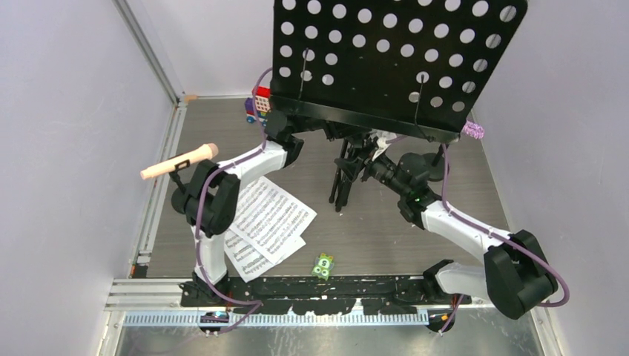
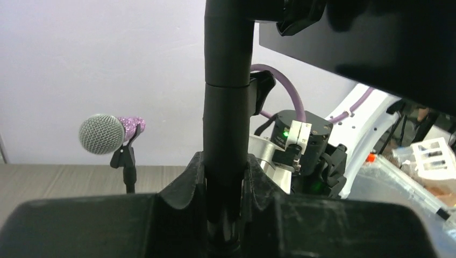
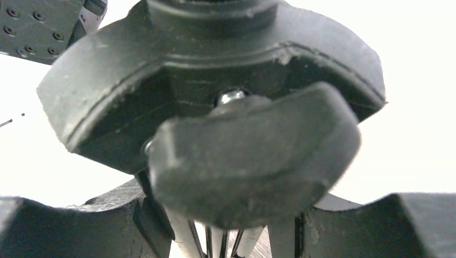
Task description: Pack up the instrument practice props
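Closest to the overhead camera is the black perforated metal music stand (image 1: pixel 386 59), its panel tilted over the far half of the grey wood-grain desk (image 1: pixel 460 222) and hiding what lies beneath. Under the panel's ledge the stand's folded tripod legs (image 1: pixel 341 182) are gathered in a bundle. The left end effector (image 1: pixel 284 132) reaches under the ledge's middle. The right end effector (image 1: pixel 374 167) meets the stand just right of the legs. Neither grip can be read from above.

Left of the stand a pink microphone (image 1: pixel 178 162) sits tilted in a black clip (image 1: pixel 178 170), and a purple-glitter microphone (image 1: pixel 472 130) peeks out at the stand's right edge. White sheet-music pages (image 1: pixel 271 215) lie fanned in front of the stand, with a small green dotted square piece (image 1: pixel 323 265) nearer still. A red-blue toy brick vehicle (image 1: pixel 257 104) stands behind the stand's left corner.

The left wrist view shows what the panel hides: the left end effector's fingers (image 2: pixel 188 183) are pressed against both sides of the stand's black round pole (image 2: pixel 226 118). Beyond the pole the purple-glitter microphone shows its silver mesh head, held in a short black mount (image 2: pixel 128 169).

The right wrist view is filled by a blurred black wing knob (image 3: pixel 253 161) on the stand's hub (image 3: pixel 215 70). The knob sits between the right end effector's spread fingers (image 3: pixel 70 226), and whether they touch it cannot be told.
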